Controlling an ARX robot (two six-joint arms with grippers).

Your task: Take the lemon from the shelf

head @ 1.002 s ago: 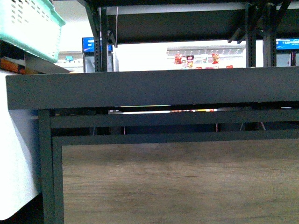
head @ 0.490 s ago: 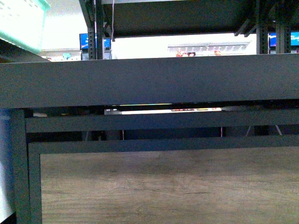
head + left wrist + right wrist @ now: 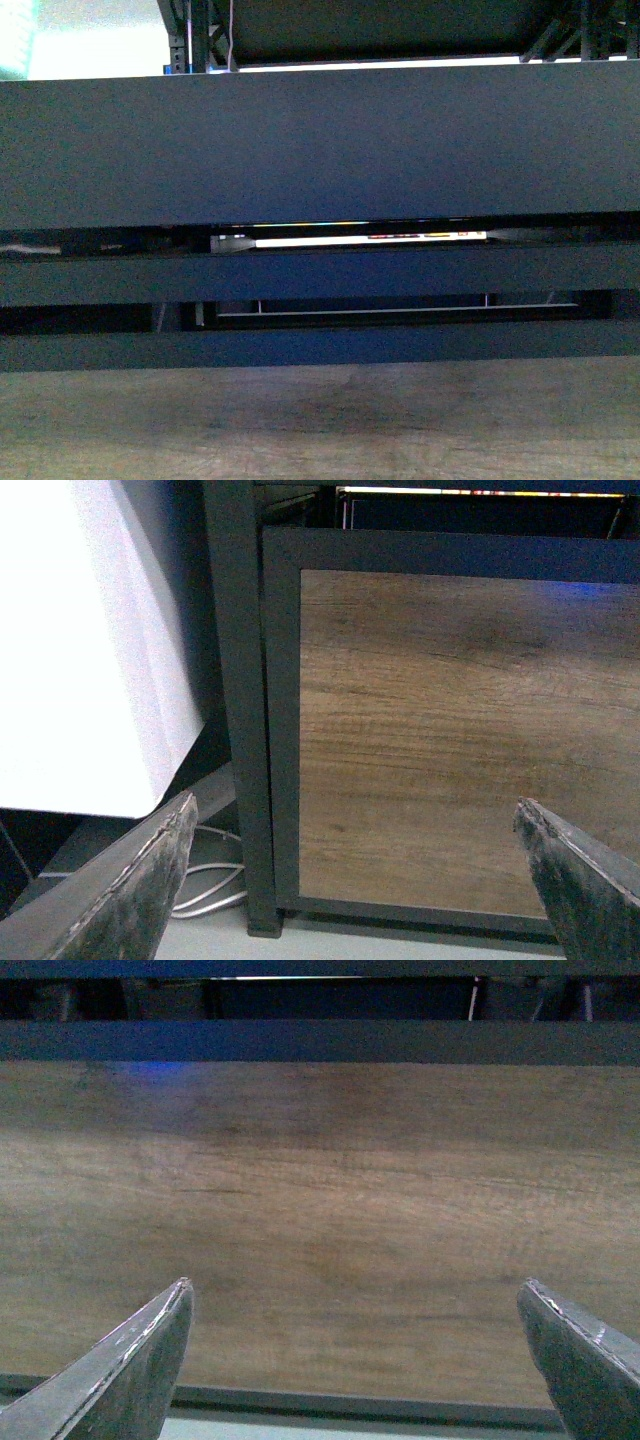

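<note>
As left claw and right claw gape, the shelf edge looms close.

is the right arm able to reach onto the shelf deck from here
Probably not yet: the right gripper, open, faces the wood-grain base panel of the shelf, below its deck's front edge. No lemon shows.

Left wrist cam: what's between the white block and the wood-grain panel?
Left wrist view: a black upright post of the shelf stands between white block and wood-grain panel. A white cable lies by its foot.
</note>
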